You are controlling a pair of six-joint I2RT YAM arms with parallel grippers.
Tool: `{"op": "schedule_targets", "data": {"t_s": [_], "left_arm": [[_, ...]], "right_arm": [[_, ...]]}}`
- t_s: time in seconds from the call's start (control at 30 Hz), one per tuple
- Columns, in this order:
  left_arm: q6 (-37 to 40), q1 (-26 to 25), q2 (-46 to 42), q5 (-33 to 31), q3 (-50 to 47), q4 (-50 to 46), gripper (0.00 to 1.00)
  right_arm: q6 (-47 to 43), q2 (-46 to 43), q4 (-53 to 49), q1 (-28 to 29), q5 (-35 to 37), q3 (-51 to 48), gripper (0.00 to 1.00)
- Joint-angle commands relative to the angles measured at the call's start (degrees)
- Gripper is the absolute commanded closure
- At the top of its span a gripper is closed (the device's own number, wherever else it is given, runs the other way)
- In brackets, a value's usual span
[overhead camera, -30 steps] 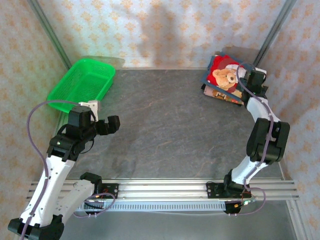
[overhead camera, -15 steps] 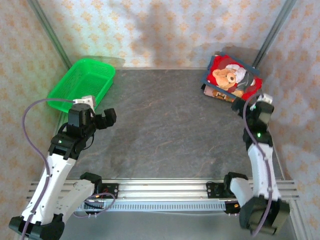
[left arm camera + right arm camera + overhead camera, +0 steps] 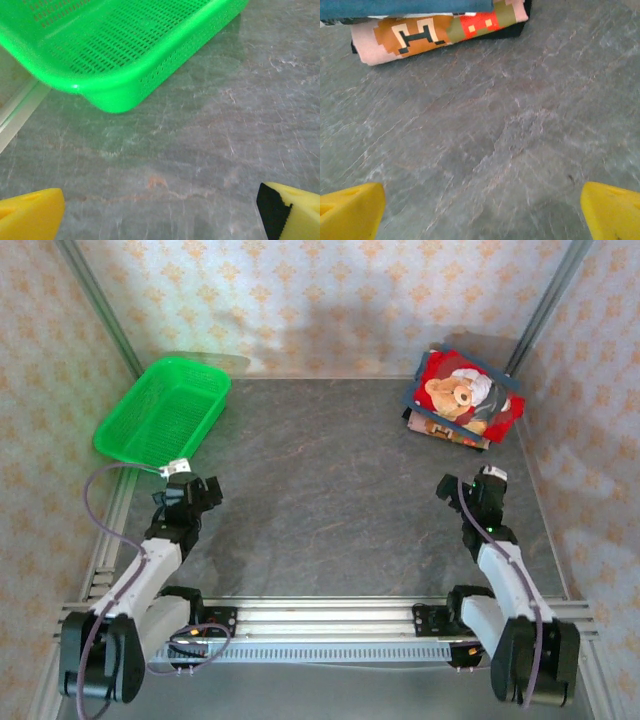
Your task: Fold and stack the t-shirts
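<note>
Grey marbled tabletop (image 3: 330, 490) spreads below patterned wallpaper (image 3: 330, 300). A green mesh basket (image 3: 165, 410) sits at ten o'clock. At eight o'clock the left end effector (image 3: 190, 492) is released and empty. At four o'clock the right end effector (image 3: 468, 488) is spread wide, grasping nothing. The folded t-shirts (image 3: 460, 400) lie stacked at two o'clock, with the red teddy-bear one on top.

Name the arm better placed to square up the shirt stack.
Right. The right gripper is open on the same side as the stack, its wrist camera facing the stack's edge. The left gripper, also open, sits by the basket, on the opposite side.
</note>
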Motion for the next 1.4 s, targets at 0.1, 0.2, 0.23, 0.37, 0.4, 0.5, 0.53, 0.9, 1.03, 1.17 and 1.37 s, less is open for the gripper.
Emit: {"op": "schedule_targets", "data": {"t_s": [0.1, 0.2, 0.23, 0.37, 0.4, 0.5, 0.53, 0.9, 1.03, 1.17, 1.37], "left_arm": [[3.3, 1.2, 11.0, -1.8, -1.7, 22.7, 0.0], [2.6, 1.2, 16.7, -1.8, -0.2, 27.2, 0.0], [2.8, 1.3, 18.0, -1.2, 0.1, 28.7, 0.0], [5.2, 1.2, 25.7, 1.3, 3.0, 33.4, 0.0], [6.0, 0.8, 26.3, 2.7, 4.9, 30.3, 0.0], [8.1, 0.7, 28.5, 7.4, 1.7, 38.6, 0.0], [8.3, 0.7, 28.7, 8.1, 1.4, 38.9, 0.0], [9.8, 0.3, 29.6, 10.0, 1.2, 39.9, 0.0], [10.0, 0.0, 29.7, 9.5, 1.2, 39.9, 0.0], [10.1, -0.1, 29.6, 9.5, 1.2, 39.9, 0.0], [10.1, -0.2, 29.6, 9.3, 1.2, 39.8, 0.0]], "right_arm": [[-5.4, 11.6, 31.5, 0.7, 4.6, -5.0, 0.01], [-7.0, 17.3, 39.2, 0.8, 5.6, -4.8, 0.01], [-7.2, 18.5, 40.1, 0.8, 6.3, -4.2, 0.01], [-5.8, 22.9, 40.4, 0.8, 3.7, -1.4, 0.01], [-5.8, 24.8, 46.0, 1.1, 2.6, -2.9, 0.01], [-7.0, 29.6, 51.4, 2.2, 2.8, -3.2, 0.01], [-8.0, 30.6, 49.2, 3.0, 2.6, -1.9, 0.01], [-9.4, 34.3, 50.1, 5.8, 8.1, -0.4, 0.01], [-9.4, 34.2, 49.3, 5.8, 7.8, -0.1, 0.01], [-9.7, 34.3, 48.8, 5.8, 6.9, 0.2, 0.01], [-9.8, 34.3, 48.8, 5.8, 6.9, 0.2, 0.01]]}}
